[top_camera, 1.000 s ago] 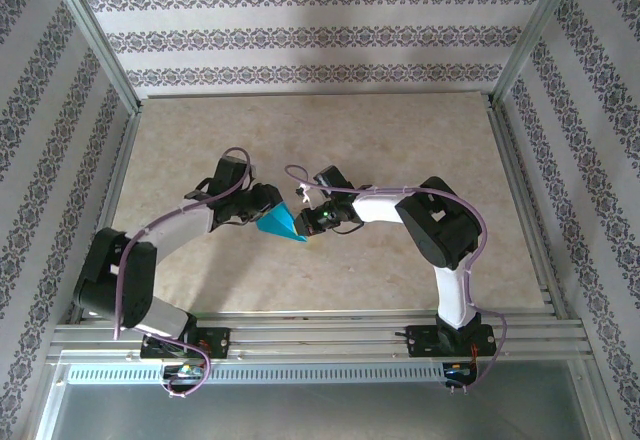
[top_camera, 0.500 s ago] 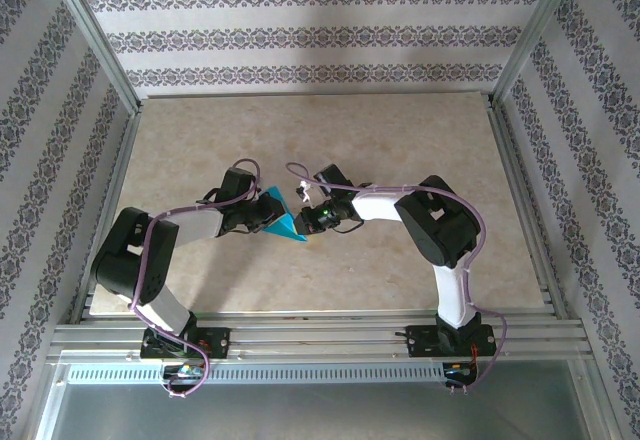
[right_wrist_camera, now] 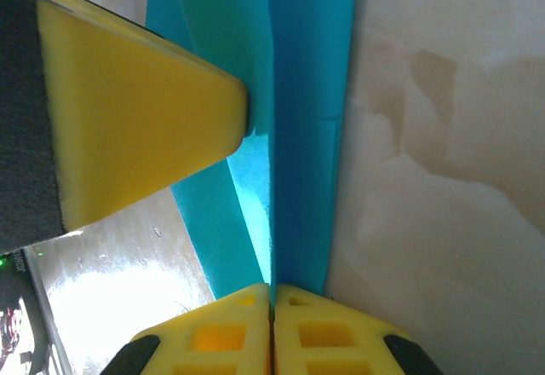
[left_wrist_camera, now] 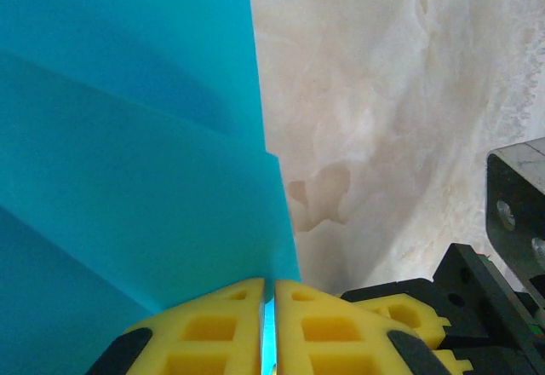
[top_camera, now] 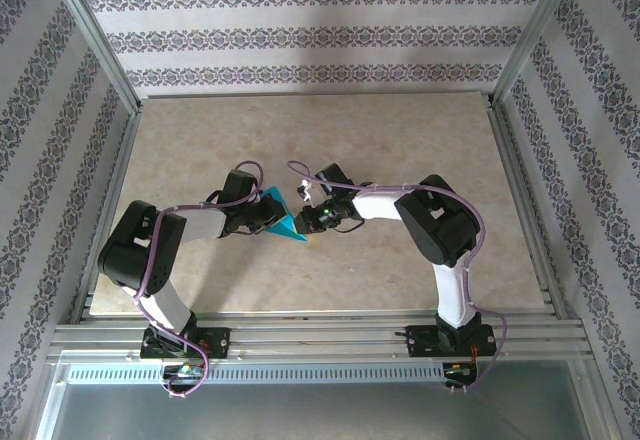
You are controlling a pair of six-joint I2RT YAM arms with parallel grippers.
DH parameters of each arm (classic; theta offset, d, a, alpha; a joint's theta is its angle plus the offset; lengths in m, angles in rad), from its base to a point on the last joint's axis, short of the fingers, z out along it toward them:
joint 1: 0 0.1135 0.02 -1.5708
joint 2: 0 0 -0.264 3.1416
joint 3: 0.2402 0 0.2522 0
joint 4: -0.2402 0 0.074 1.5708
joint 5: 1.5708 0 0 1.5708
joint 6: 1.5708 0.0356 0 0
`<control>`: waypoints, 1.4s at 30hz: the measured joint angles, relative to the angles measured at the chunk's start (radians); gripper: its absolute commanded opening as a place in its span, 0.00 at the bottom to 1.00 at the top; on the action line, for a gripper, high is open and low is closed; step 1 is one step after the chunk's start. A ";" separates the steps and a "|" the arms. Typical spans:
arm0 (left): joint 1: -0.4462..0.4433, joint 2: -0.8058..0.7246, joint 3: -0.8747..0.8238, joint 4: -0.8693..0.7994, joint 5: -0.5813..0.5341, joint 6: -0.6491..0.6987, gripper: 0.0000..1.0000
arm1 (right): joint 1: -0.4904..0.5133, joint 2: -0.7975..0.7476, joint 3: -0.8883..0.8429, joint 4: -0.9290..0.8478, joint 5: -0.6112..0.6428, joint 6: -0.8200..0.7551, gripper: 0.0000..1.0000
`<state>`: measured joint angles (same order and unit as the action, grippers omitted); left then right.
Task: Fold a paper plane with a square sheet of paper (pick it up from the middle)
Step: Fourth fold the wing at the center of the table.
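Paper plane, marbled tabletop, patterned walls

A: Item one, left arm?
B: We list it bent low, elbow out to its left, forearm reaching right. Left gripper: yellow pads pressed together on the teal paper.
A: Item two, right arm?
B: We record it folded at the elbow, forearm reaching left. Right gripper: pads closed on the same paper, just beside the left one.
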<state>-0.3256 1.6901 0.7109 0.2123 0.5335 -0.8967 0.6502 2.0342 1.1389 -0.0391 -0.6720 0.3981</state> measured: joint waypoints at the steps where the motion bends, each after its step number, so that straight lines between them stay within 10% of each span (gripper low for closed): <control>1: 0.000 0.002 0.000 0.003 0.002 0.000 0.13 | 0.000 0.001 0.000 0.001 -0.002 0.000 0.11; 42: 0.001 0.048 0.000 0.058 0.042 0.000 0.22 | -0.005 0.004 0.000 0.005 -0.015 0.019 0.10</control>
<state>-0.3248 1.7382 0.7105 0.2699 0.5758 -0.8967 0.6453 2.0384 1.1393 -0.0341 -0.6868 0.4168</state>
